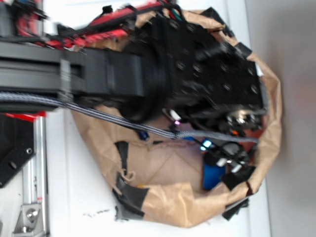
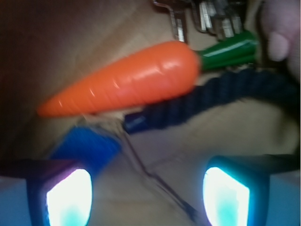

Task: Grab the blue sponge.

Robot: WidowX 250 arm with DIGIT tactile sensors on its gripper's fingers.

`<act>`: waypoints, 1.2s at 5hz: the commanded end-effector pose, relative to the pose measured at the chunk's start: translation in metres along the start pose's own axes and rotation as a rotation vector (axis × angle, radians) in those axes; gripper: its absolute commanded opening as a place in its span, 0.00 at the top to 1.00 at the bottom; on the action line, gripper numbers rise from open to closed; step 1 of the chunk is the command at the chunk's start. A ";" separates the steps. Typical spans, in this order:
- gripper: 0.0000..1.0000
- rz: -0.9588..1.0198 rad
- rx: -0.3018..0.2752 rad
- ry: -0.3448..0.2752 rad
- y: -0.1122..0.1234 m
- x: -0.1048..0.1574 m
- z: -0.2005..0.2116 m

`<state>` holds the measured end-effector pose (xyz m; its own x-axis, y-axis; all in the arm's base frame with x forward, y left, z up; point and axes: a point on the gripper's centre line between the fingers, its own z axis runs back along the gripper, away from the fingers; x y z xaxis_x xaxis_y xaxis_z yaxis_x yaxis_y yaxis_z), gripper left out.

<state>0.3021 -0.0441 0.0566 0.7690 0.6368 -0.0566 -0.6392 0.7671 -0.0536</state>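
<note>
The blue sponge [image 2: 87, 147] lay on the brown paper floor [image 2: 225, 136], low and left in the wrist view, just under the tip of the orange carrot [image 2: 127, 82] and partly hidden by the left finger [image 2: 63, 193] at about seven o'clock. Only a corner and one flat face of it showed. In the exterior view the blue sponge [image 1: 213, 176] appeared as a bright blue patch at about five o'clock inside the brown paper bag [image 1: 173, 205], partly covered by the gripper [image 1: 227, 158] parts above it.

The gripper [image 2: 146, 195] stood with its jaws spread wide apart and nothing between them. The sponge sat beside the left finger rather than in the gap, and no contact with it could be made out. The right finger [image 2: 230, 193] was at five o'clock, over bare paper.

The carrot lay tilted, its point toward nine o'clock and its green top [image 2: 230, 52] toward two o'clock. A dark navy rope [image 2: 221, 96] curved just below it, close against its thick end. Metal keys [image 2: 207, 16] hung at twelve o'clock, and a pale pink object [image 2: 282, 33] sat at one o'clock, too blurred to name.

In the exterior view the black robot arm [image 1: 148, 69] reached in from nine o'clock across the bag, which rested on a white table [image 1: 74, 197].
</note>
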 end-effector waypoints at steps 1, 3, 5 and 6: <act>0.00 -0.044 -0.120 -0.084 -0.042 -0.017 0.006; 0.00 -0.009 -0.192 -0.102 -0.041 -0.021 -0.004; 0.00 -0.020 -0.103 -0.108 -0.058 -0.019 -0.043; 0.00 -0.038 -0.105 -0.086 -0.062 -0.013 -0.047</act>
<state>0.3251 -0.0832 0.0190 0.7691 0.6386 0.0262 -0.6279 0.7625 -0.1558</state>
